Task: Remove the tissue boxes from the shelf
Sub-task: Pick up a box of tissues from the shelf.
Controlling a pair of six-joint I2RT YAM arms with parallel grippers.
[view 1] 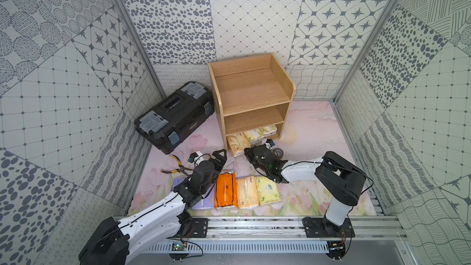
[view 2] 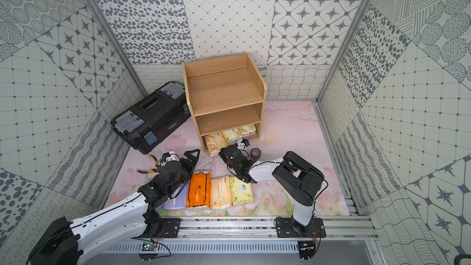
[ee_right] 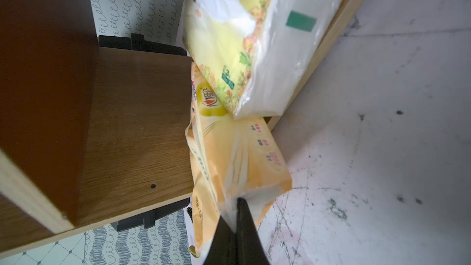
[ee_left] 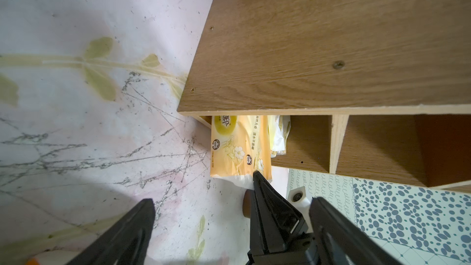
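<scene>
The cream-and-orange plastic-wrapped tissue pack (ee_right: 237, 154) lies half out of the bottom tier of the light wooden three-tier shelf (view 1: 252, 90), just below centre in both top views. Its outer end sticks out over the pink floral floor mat (view 1: 305, 133). The right gripper (ee_right: 235, 201) is pinched together on the loose wrapper film at that end only. The pull is therefore best made low, slow and straight out of the opening, since a jerk could tear the film or let it slip. A yellow-green flowered pack (ee_right: 229, 59) leans on it, upper centre of the right wrist view, and may get dragged along. The left gripper (ee_left: 233, 200), jaws wide apart and holding nothing, hovers just beside, well placed to steady the pack's body.
</scene>
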